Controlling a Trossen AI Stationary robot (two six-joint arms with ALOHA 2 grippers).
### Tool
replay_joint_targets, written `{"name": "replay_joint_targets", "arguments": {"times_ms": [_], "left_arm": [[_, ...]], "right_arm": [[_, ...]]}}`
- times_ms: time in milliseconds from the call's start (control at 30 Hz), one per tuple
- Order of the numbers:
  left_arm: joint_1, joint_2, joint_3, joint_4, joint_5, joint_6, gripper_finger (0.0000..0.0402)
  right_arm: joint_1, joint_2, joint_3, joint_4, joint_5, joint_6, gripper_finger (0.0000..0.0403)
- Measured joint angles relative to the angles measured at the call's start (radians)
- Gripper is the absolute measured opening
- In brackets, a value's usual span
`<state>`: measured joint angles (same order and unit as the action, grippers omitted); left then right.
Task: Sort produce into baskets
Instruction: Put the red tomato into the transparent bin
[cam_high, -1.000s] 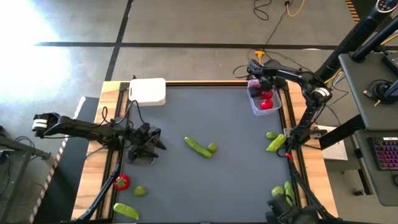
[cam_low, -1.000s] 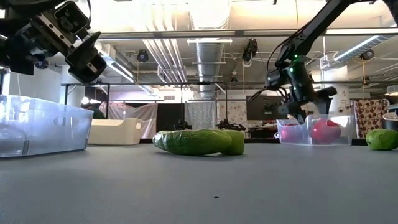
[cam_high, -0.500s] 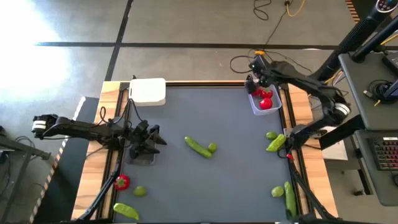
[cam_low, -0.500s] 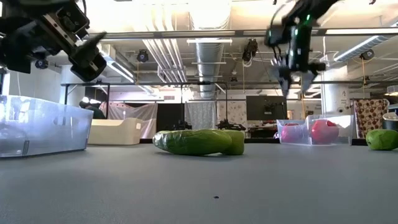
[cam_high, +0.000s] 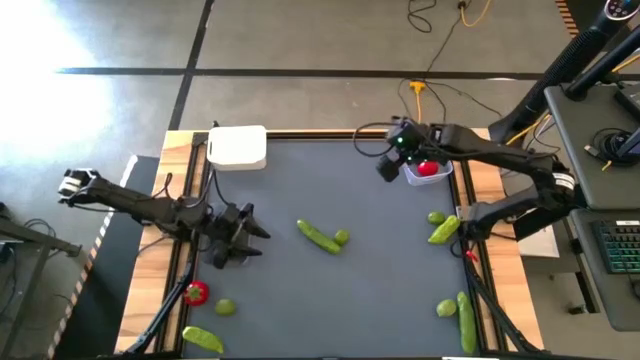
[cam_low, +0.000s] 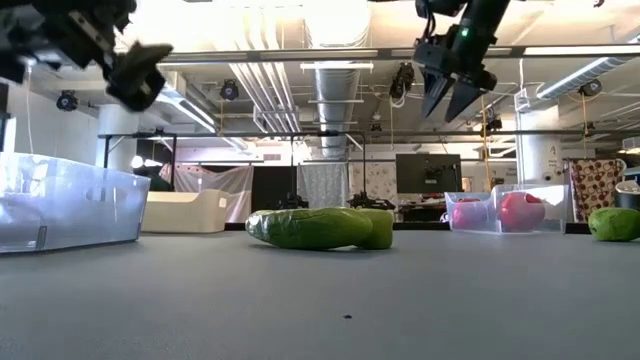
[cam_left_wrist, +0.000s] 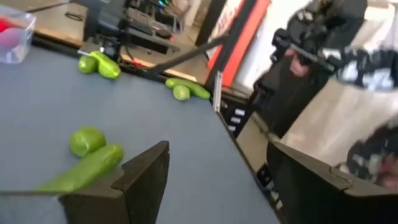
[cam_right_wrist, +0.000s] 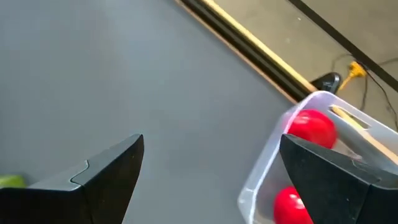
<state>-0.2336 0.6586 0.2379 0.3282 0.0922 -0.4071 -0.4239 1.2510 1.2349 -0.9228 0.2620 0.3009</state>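
Both hands empty; right hand (cam_high: 388, 168) now off clear tub (cam_high: 424, 170), fingers apart.

— What colours lie on the mat (cam_high: 330, 290)?
— It's dark grey. The pods (cam_high: 318, 235) are green, the balls (cam_high: 342, 237) yellow-green.
— And by the right jaws?
— A clear tub (cam_high: 428, 170) just beside them holds red pieces (cam_right_wrist: 310, 129). Far off sits a white tub (cam_high: 238, 147).
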Motion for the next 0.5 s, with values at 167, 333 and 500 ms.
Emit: {"name": "replay_joint_targets", "arguments": {"times_ms": [167, 333, 500], "left_arm": [[-0.003, 0.007, 0.065, -0.064, 0.076, 0.033, 0.0253], [-0.005, 0.032, 0.125, -0.061, 0.304, -0.184, 0.0253], [-0.008, 0.076, 0.227, -0.061, 0.340, -0.365, 0.0253]], "right_arm": [[0.050, 0.025, -0.009, 0.063, 0.000, 0.014, 0.0368], [0.083, 0.047, -0.009, 0.131, 0.000, 0.040, 0.0368], [0.104, 0.068, -0.004, 0.212, 0.000, 0.049, 0.0368]]}}
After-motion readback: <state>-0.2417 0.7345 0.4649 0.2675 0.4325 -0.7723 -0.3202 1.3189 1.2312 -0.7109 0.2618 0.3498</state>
